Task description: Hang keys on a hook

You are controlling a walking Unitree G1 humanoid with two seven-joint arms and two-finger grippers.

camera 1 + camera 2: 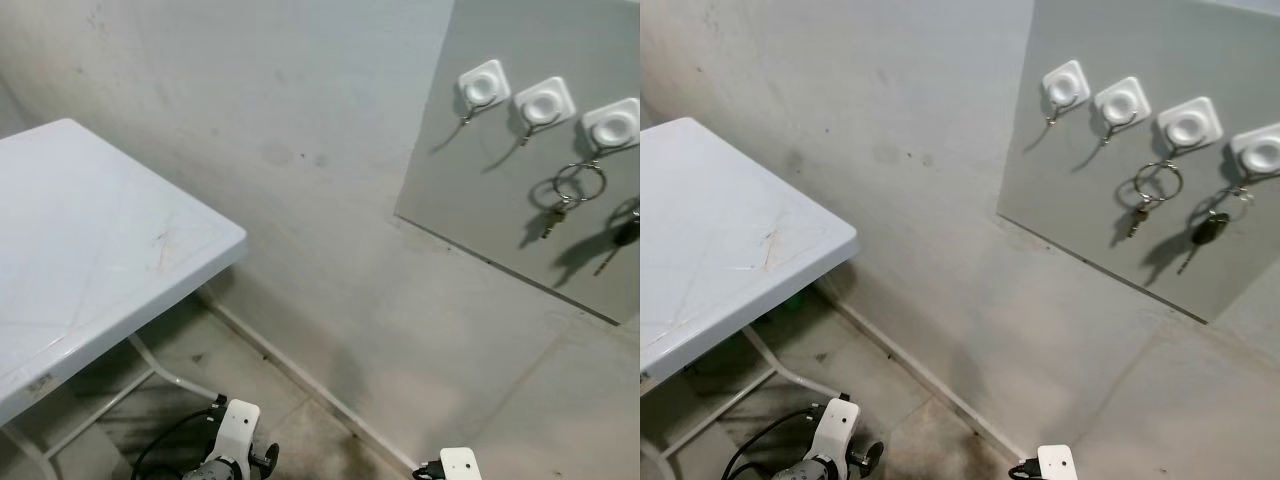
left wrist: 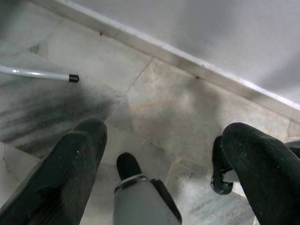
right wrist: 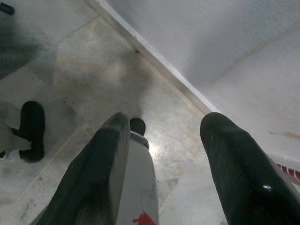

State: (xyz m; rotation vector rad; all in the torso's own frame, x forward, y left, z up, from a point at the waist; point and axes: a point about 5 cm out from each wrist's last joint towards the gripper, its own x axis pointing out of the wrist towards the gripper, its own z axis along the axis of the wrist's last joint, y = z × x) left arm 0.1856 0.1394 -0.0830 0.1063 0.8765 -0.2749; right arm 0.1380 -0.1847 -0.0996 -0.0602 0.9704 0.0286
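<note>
1. Facing a grey wall with a white table on the robot's left and tiled floor below.
2. Grey board was fixed to the wall at upper right, carrying a row of white hooks.
3. Keys on a ring hung already from the third hook; a black fob key hung from the fourth; first two hooks looked free.
4. Left arm and right arm hung low at the frame bottom, well apart from the board.
5. Risks, as judgement: task looked done, so any reach back to the board could knock the ring off its hook; a swing of an arm near the table edge could clip it; cables by the left arm could snag while turning.
6. Left gripper pointed at the floor, fingers spread wide, holding nothing, touching nothing.
7. Right gripper also pointed down at the floor near the skirting, fingers spread apart, empty.
8. Table leg tip lay on the floor near the left gripper, not touching it.
</note>
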